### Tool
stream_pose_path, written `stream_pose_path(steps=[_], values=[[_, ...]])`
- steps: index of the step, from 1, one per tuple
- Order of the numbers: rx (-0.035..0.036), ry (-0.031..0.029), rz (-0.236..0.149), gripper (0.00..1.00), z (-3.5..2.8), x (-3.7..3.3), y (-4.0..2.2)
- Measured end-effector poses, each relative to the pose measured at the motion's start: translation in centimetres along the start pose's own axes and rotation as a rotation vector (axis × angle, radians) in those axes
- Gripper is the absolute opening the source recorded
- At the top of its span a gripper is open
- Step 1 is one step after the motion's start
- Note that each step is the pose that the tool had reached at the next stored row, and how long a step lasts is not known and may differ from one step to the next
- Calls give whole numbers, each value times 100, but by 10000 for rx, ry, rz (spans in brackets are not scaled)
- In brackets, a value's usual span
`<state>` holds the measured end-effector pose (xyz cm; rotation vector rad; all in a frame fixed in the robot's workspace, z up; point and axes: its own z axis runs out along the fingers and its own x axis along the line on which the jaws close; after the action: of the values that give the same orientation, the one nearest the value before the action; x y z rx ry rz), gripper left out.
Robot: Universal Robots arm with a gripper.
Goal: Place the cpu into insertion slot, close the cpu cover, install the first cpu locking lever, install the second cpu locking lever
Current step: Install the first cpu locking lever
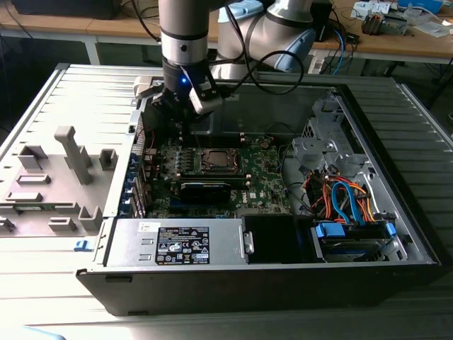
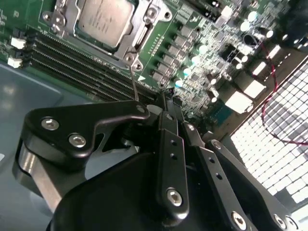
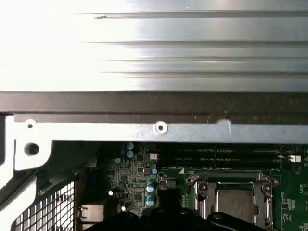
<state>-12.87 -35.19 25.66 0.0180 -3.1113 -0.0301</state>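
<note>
Already cpu [image 2: 105, 18] under cpu cover [image 2: 126, 44].

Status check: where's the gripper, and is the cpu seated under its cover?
Gripper over the board, beside the socket, at a thin wire lever. Cpu seated, cpu cover down around it. Nothing blocking.

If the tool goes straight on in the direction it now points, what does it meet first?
Probably the green circuit board beside the cpu cover, near the thin locking lever. The tool points down there, with nothing visible between. Depth is unclear, so the lever itself could come first.
</note>
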Motion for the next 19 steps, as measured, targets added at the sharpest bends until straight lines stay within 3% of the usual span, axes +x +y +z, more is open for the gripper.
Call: stream_pose_path(steps=[9, 19], values=[[1, 0, -1, 11, 3, -13, 23], [1, 0, 0, 11, 1, -95, 22]])
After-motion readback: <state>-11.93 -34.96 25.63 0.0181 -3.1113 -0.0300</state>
